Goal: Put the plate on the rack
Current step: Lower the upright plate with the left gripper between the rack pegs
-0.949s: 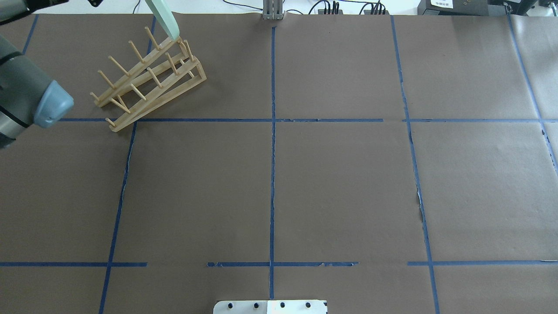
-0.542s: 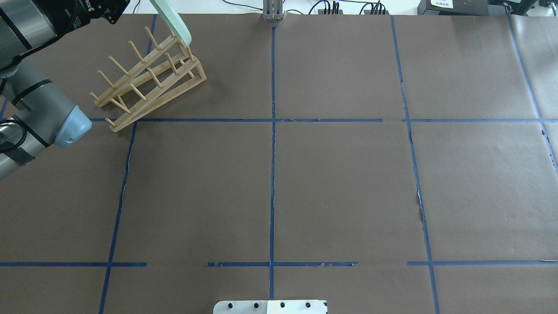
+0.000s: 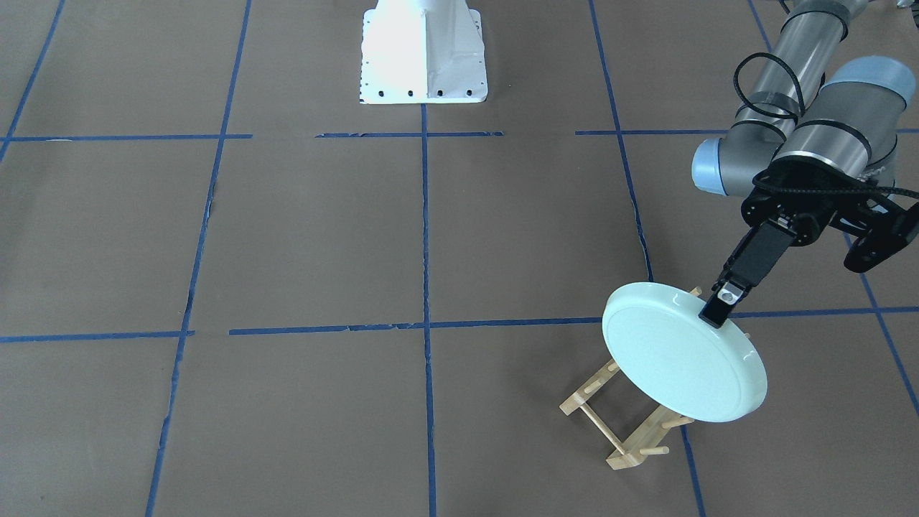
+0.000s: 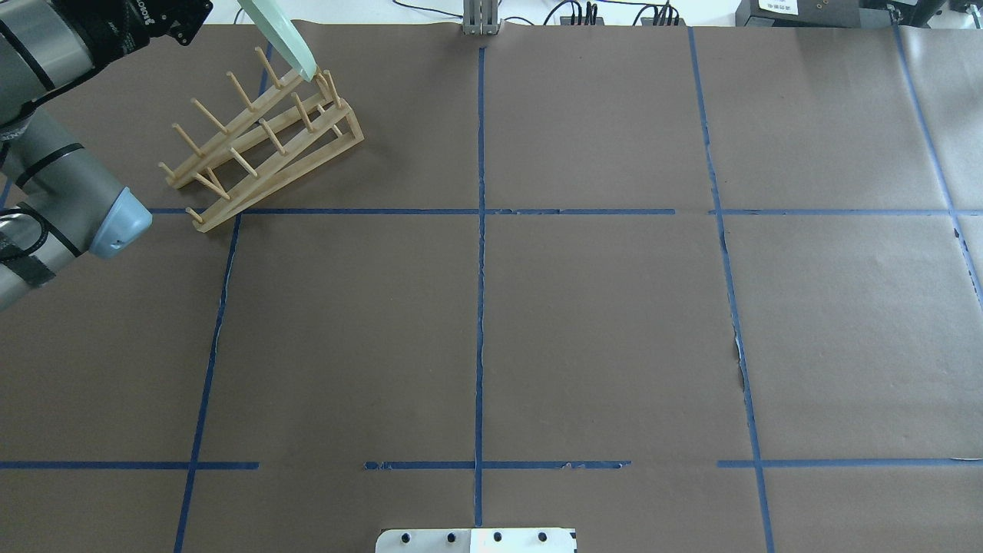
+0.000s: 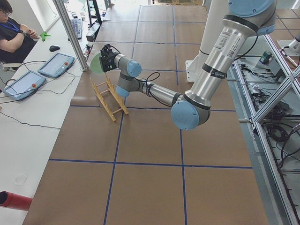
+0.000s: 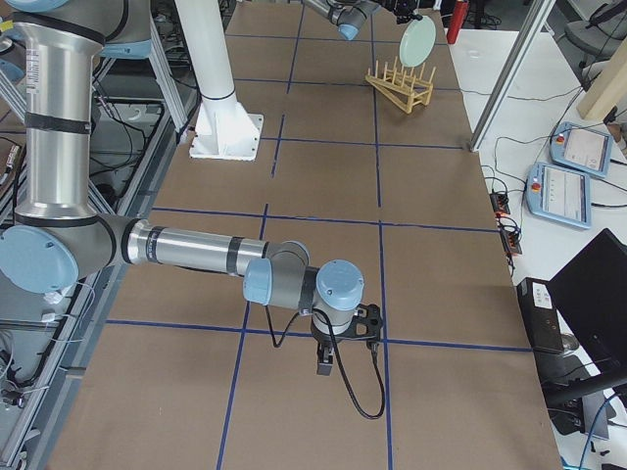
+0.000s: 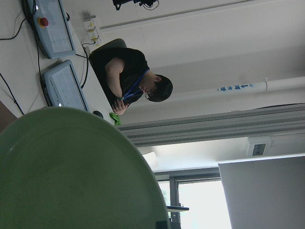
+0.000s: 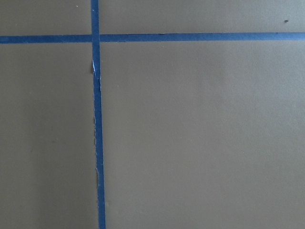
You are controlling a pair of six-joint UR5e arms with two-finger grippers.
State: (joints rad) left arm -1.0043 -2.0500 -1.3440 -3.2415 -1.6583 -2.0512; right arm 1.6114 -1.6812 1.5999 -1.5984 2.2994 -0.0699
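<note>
The pale mint-green plate point(image 3: 682, 355) is held on edge, tilted, over the light wooden rack point(image 3: 619, 439). My left gripper point(image 3: 718, 310) is shut on the plate's upper rim. In the overhead view the plate's point(image 4: 278, 34) lower edge sits at the pegs on the rack's point(image 4: 261, 142) far right end; I cannot tell if it touches them. The plate fills the lower left of the left wrist view point(image 7: 71, 176). My right gripper point(image 6: 328, 358) hangs low over the table far from the rack, and I cannot tell whether it is open or shut.
The brown paper table point(image 4: 599, 322) carries a grid of blue tape. The robot's white base point(image 3: 422, 54) stands at the middle of its near edge. An operator point(image 5: 14, 35) sits at a side desk with tablets beyond the rack.
The left arm came further into the overhead view. The plate's lower edge swung right past the rack's end pegs, then back left to them.
</note>
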